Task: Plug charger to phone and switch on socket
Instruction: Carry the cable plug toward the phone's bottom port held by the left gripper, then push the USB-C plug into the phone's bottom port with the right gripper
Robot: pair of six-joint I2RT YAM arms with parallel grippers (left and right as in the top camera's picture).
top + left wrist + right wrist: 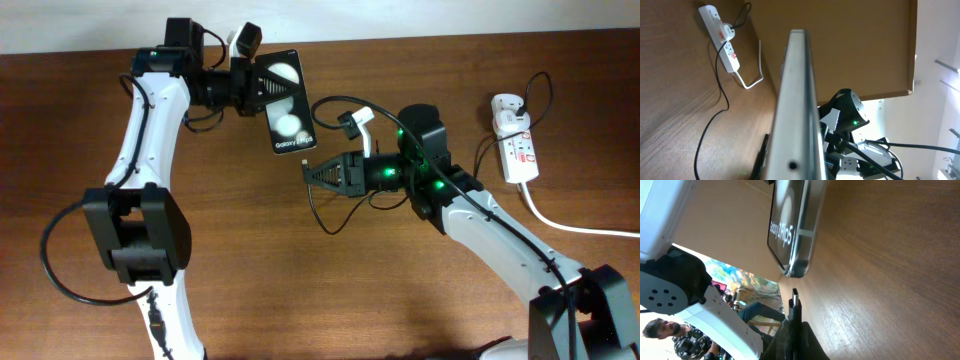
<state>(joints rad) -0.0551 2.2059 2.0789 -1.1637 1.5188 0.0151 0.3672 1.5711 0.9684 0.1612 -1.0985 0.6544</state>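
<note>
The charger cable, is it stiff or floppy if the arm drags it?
Likely floppy: the charger cable lies in loose curves on the table. Probably light, being thin. Its plug tip looks rigid, held straight by the right end effector.

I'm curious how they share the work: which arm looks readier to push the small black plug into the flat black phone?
Right. The right fingers pinch the small black plug tip, aimed just short of the flat black phone's end. The left fingers only hold the phone.
</note>
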